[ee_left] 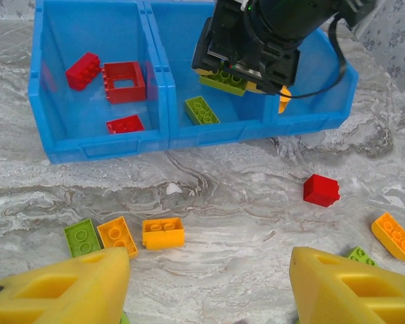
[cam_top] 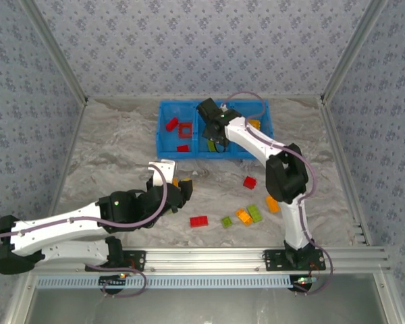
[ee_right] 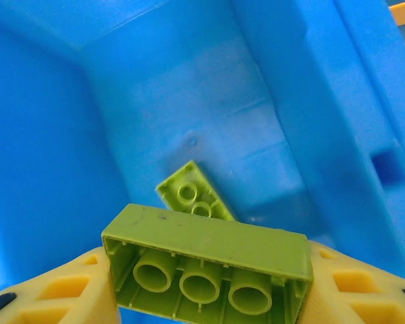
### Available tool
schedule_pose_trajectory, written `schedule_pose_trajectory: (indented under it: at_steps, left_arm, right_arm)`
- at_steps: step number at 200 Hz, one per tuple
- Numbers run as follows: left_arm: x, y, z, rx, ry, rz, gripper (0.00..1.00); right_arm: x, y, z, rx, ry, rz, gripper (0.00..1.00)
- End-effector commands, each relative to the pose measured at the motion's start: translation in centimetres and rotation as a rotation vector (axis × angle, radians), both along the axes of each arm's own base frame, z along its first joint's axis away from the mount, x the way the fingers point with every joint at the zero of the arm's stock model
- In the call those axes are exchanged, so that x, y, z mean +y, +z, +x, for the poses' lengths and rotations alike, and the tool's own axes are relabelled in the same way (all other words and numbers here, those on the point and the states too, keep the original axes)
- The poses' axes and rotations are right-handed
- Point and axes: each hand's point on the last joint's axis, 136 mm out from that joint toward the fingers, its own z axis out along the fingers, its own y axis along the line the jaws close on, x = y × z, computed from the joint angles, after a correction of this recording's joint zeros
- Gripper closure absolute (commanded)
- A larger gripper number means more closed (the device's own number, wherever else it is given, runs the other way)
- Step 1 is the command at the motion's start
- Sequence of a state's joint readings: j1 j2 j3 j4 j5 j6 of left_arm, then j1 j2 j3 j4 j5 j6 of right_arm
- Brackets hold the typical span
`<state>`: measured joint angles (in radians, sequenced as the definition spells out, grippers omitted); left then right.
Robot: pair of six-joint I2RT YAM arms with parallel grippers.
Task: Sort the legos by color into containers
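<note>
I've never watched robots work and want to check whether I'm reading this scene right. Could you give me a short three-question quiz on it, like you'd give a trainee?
1. True or false: the right gripper holds a red brick.
2. How many red pieces lie in the left compartment of the blue tray? A two, B three, C five.
3. Fill in: the left gripper hovers over the table with its jaws ___.

Key: 1 false, it holds a green brick over the middle compartment. 2 B. 3 open, with nothing between them.
</note>
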<state>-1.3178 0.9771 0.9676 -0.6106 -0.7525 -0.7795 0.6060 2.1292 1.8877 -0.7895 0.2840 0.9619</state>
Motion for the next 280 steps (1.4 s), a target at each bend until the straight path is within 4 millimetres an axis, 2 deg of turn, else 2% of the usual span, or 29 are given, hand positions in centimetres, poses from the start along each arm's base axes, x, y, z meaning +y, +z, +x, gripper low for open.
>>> schedule_pose_trajectory:
  at_steps: [1, 33, 50, 69, 79, 101, 128, 151, 164, 172, 175, 187, 192, 210, 214, 229, 253, 280]
  left_arm:
    - [0.1, 1.1, 0.1, -0.007, 0.012, -0.01, 0.36]
    - [0.4, 0.3, 0.0, 0.01, 0.022, 0.005, 0.36]
    - [1.1, -0.5, 0.0, 0.027, 0.048, 0.027, 0.36]
    - [2.2, -1.7, 0.0, 0.068, 0.098, 0.056, 0.35]
    - [3.2, -2.7, 0.1, 0.113, 0.139, 0.073, 0.34]
    - [5.6, -5.7, 0.1, 0.242, 0.24, 0.107, 0.35]
    - [10.0, -10.2, -0.5, 0.445, 0.409, 0.13, 0.36]
    - [12.9, -14.0, -1.5, 0.59, 0.5, 0.135, 0.37]
    - [13.9, -15.9, -2.0, 0.655, 0.52, 0.135, 0.37]
    - [14.3, -17.0, -2.3, 0.694, 0.523, 0.138, 0.37]
    - [14.3, -17.4, -2.4, 0.708, 0.522, 0.138, 0.37]
    - [14.5, -18.9, -2.6, 0.753, 0.51, 0.147, 0.36]
    - [14.4, -19.2, -2.6, 0.763, 0.499, 0.153, 0.35]
    - [14.1, -20.4, -2.6, 0.785, 0.47, 0.18, 0.33]
    - [14.0, -20.6, -2.5, 0.787, 0.459, 0.183, 0.33]
    - [13.8, -21.3, -2.3, 0.797, 0.442, 0.201, 0.32]
    - [13.7, -22.1, -1.7, 0.794, 0.426, 0.225, 0.33]
    - [14.1, -23.4, -1.6, 0.818, 0.428, 0.228, 0.36]
  right_arm:
    - [-0.1, -1.0, 1.5, 0.033, -0.055, 0.019, 0.45]
    - [0.7, -2.6, 2.8, 0.089, -0.046, -0.011, 0.4]
    - [0.8, -3.2, 3.0, 0.095, -0.051, -0.017, 0.31]
    - [0.9, -2.5, 3.0, 0.086, -0.045, -0.01, 0.2]
    - [1.2, -1.6, 3.0, 0.071, -0.03, -0.006, 0.19]
    - [1.7, 2.1, 2.7, -0.004, 0.004, -0.007, 0.17]
    - [2.1, 8.3, 1.1, -0.123, 0.043, -0.004, 0.19]
    - [2.8, 13.5, -2.2, -0.25, 0.127, -0.004, 0.21]
    - [3.9, 14.6, -5.0, -0.317, 0.221, -0.02, 0.22]
    - [4.6, 16.1, -7.1, -0.383, 0.288, -0.012, 0.22]
    - [4.7, 15.7, -7.9, -0.392, 0.318, -0.02, 0.22]
    - [6.0, 16.8, -11.1, -0.492, 0.426, 0.036, 0.22]
    - [6.4, 16.1, -12.5, -0.51, 0.498, 0.027, 0.22]
    - [7.3, 15.5, -17.9, -0.573, 0.67, 0.089, 0.21]
    - [7.0, 14.0, -19.1, -0.555, 0.702, 0.081, 0.21]
    - [6.3, 12.1, -22.2, -0.527, 0.766, 0.087, 0.21]
    - [4.7, 9.5, -25.7, -0.475, 0.799, 0.091, 0.22]
    - [3.2, 7.4, -27.5, -0.431, 0.784, 0.093, 0.22]
